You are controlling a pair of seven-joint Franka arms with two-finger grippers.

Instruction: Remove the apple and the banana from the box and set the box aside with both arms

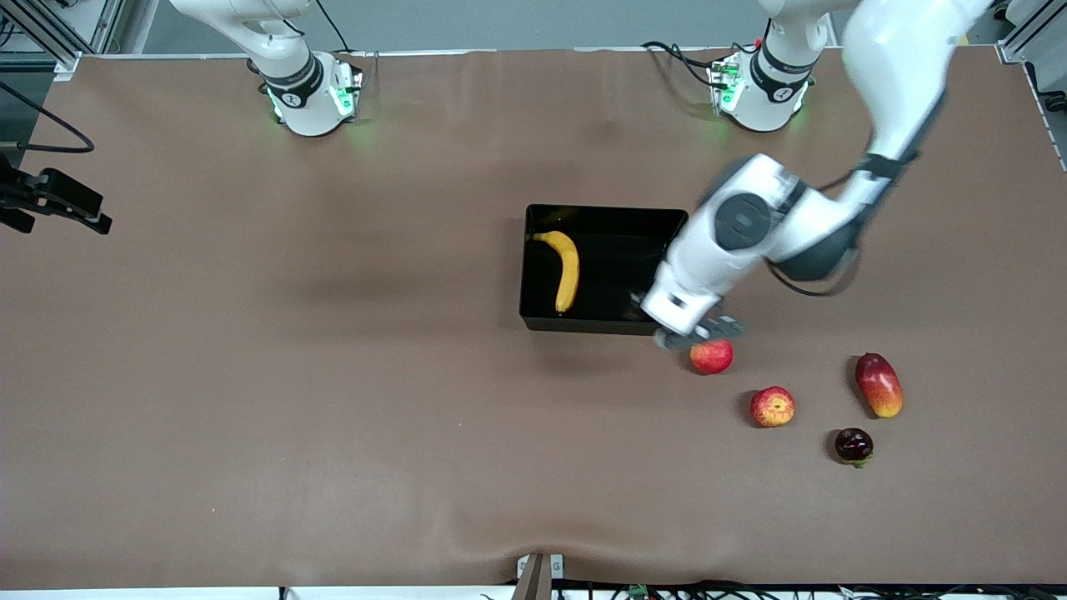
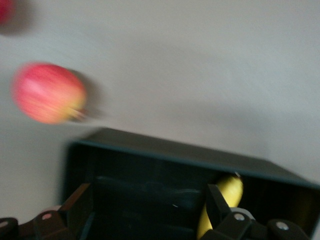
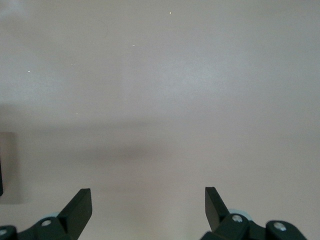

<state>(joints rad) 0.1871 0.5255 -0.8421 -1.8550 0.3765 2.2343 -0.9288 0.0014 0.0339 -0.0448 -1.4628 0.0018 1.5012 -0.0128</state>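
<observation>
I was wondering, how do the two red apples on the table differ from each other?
The plainer red apple lies right by the black tray's corner, under the left pincer, which is open; the yellow-streaked apple lies nearer the front camera, out in the open. The first is mostly even pinkish red; the second shows clear yellow streaks. Both are small, round and rest on the table outside the tray.

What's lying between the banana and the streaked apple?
The plainer apple, under the left claw, plus the tray wall; front view shows it.
</observation>
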